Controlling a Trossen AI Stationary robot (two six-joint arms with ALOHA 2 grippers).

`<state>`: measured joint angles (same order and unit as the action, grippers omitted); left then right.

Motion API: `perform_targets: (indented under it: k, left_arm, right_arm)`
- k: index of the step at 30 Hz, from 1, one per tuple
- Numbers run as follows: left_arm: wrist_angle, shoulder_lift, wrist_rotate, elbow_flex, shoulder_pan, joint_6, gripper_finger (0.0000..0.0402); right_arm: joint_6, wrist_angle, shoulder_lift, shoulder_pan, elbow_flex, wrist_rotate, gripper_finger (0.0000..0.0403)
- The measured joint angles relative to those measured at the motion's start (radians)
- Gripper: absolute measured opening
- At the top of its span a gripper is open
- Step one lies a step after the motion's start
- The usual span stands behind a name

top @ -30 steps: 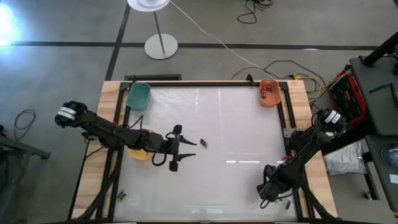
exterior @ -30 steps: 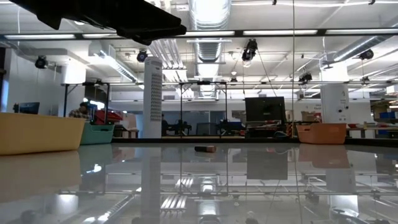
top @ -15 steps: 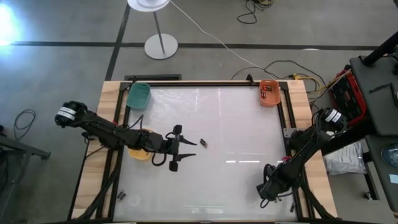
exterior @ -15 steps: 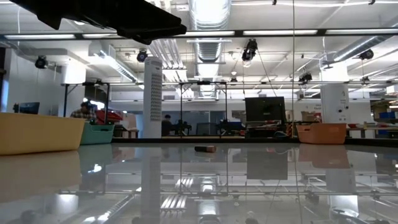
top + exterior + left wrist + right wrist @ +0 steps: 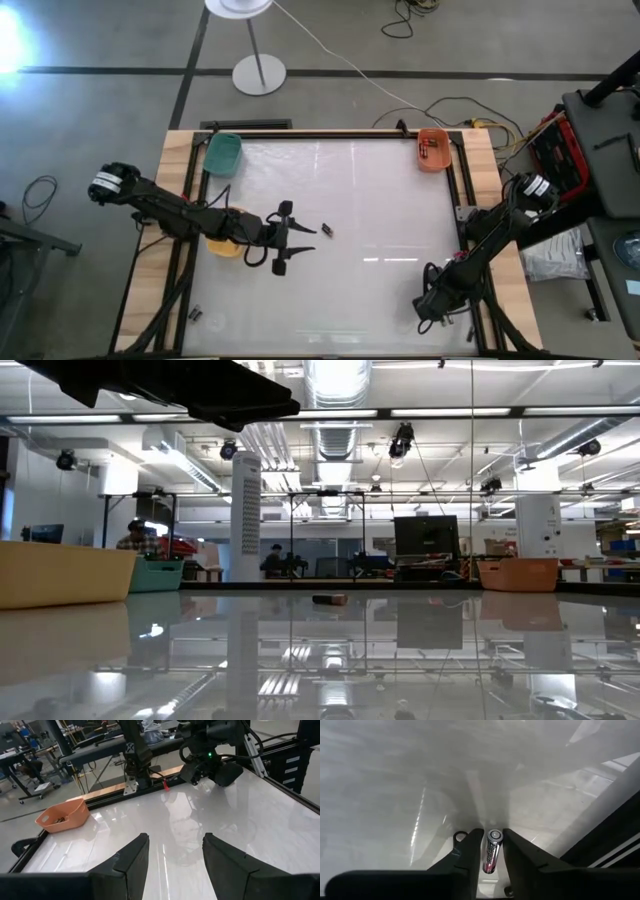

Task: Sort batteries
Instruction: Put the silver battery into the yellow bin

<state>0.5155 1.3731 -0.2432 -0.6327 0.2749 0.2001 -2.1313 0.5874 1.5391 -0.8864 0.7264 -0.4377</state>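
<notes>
— Down at the table's near right corner, what is the right gripper point(image 5: 489, 851) doing?

— It sits low over the white table point(image 5: 380, 210), fingers point(image 5: 469, 851) drawn in close on either side of a battery point(image 5: 491, 851) that lies lengthways between them, silver end cap facing outward, with a red-and-dark label. The fingers appear to press its sides. From above, the right gripper point(image 5: 432, 305) shows just inside the table's right frame.

— And the left gripper?

— The left gripper point(image 5: 291, 243) hangs left of the table's centre with its two dark fingers point(image 5: 125, 865) spread wide and nothing between them. The left arm reaches over a yellow bin point(image 5: 222, 246) at the left edge.

— Where are the other batteries?

— One loose battery point(image 5: 327, 229) lies on the white surface just to the right of the left gripper; the low view catches it as a small dark shape point(image 5: 329, 599) mid-table. Two more point(image 5: 197, 315) rest at the near left corner. The orange bin point(image 5: 433, 149) in the far right corner holds several dark pieces, too small to identify. A green bin point(image 5: 223, 153) stands in the far left corner; its contents cannot be made out.
</notes>
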Motion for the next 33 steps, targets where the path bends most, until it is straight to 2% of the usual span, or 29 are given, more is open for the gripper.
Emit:
perform_targets:
  k: [10, 18, 21, 23, 29, 33]
  left_arm:
    - [0.008, 0.0, 0.0, -0.001, 0.0, -0.004, 0.0166]
    - [0.015, 0.0, 0.0, 0.0, 0.0, -0.004, 0.0166]
    - [0.016, 0.0, 0.0, 0.0, 0.0, -0.013, 0.0166]
    - [0.016, 0.0, 0.003, 0.0, 0.0, -0.042, 0.0166]
    - [0.055, 0.03, 0.108, 0.003, 0.004, -0.151, 0.0166]
    - [0.19, 0.11, 0.157, 0.014, 0.004, -0.204, 0.0166]
  right_arm:
    - [0.032, -0.003, 0.0, -0.001, -0.008, 0.033, 0.0022]
    - [0.029, 0.022, -0.044, 0.002, -0.008, 0.068, 0.0022]
    - [0.039, 0.069, -0.085, 0.006, -0.013, 0.133, 0.0022]
    - [0.073, 0.161, -0.118, 0.007, -0.016, 0.178, 0.0022]
    - [0.156, 0.538, -0.177, 0.042, 0.069, 0.33, 0.0022]
    - [0.238, 0.582, -0.216, 0.08, 0.124, 0.56, 0.0022]
